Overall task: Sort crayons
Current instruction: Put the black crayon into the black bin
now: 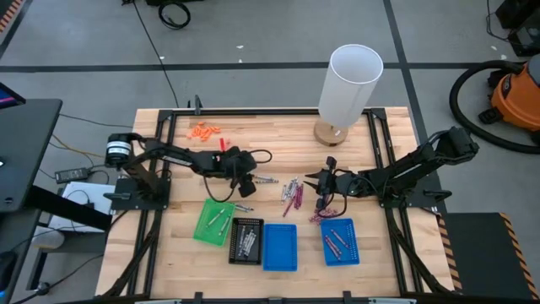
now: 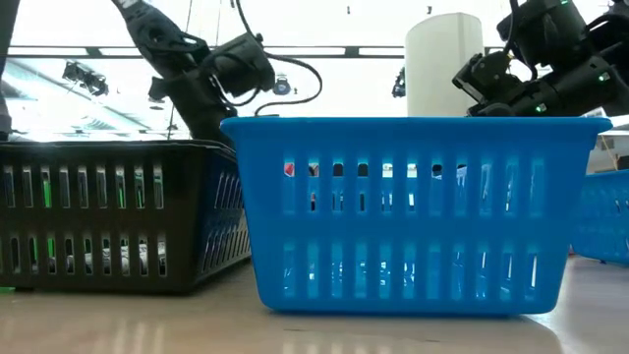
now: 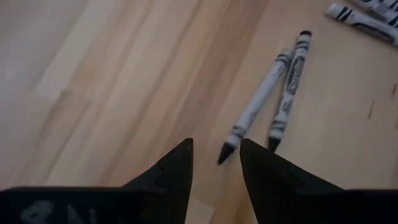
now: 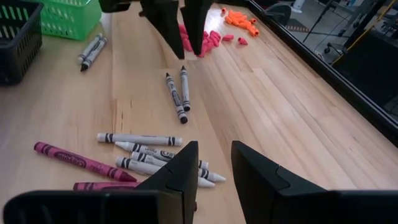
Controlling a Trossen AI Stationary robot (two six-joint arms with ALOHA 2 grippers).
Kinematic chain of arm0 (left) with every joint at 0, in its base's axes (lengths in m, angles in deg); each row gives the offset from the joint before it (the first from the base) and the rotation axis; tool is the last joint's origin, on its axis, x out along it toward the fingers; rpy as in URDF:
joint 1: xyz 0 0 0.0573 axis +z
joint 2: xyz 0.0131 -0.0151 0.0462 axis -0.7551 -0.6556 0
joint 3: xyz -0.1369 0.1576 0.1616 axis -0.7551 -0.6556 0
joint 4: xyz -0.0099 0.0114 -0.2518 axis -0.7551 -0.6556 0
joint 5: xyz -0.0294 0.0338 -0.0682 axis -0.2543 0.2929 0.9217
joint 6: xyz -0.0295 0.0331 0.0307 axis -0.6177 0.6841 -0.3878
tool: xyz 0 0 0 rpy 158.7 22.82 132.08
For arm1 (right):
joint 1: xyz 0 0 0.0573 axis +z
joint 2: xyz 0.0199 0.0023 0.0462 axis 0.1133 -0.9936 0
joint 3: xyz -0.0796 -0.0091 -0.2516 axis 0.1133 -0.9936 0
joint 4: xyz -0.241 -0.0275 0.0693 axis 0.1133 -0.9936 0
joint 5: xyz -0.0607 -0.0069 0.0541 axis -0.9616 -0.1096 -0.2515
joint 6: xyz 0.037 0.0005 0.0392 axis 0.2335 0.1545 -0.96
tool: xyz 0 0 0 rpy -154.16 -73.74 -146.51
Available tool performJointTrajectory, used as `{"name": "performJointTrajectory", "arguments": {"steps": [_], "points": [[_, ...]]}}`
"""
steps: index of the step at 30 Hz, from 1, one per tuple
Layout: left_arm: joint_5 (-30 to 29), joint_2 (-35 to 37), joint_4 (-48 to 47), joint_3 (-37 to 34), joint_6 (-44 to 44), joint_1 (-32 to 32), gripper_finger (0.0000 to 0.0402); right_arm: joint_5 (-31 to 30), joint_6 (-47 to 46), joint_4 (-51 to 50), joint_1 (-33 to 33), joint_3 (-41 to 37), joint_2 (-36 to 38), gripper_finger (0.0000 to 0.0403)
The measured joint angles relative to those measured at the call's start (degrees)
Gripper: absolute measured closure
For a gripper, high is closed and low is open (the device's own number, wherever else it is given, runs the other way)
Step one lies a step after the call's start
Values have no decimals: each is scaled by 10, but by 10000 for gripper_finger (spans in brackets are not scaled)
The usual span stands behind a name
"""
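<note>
- You are partway through: some crayons are lying in the green tray [image 1: 213, 223], black tray [image 1: 245, 241] and right-hand blue tray [image 1: 340, 241].
- Loose crayons [image 1: 291, 195] are still waiting at the desk [image 1: 253, 152] centre.
- Your left claw [image 3: 216, 163] is hovering spread and empty over a grey pair [image 3: 270, 99]; the right claw [image 4: 214, 163] is spread too.

1. The high view looks straight down on the whole wooden table [image 1: 278, 169], from far above
2. The low view stands at table height, very near the blue tray [image 2: 408, 211], and looks level across to the room behind
3. The left wrist view looks forward past its own fingers [image 3: 177, 171], close to the wood, at two grey crayons [image 3: 270, 99]
4. The right wrist view looks along the table and shares the same two crayons and the left gripper [image 4: 180, 43]
</note>
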Motion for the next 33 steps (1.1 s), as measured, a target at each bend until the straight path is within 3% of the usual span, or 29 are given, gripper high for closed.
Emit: {"name": "performJointTrajectory", "arguments": {"steps": [33], "points": [[12, -11, 18, 13, 14, -36, 260, 9, -7, -14, 2, 0, 0, 298]]}}
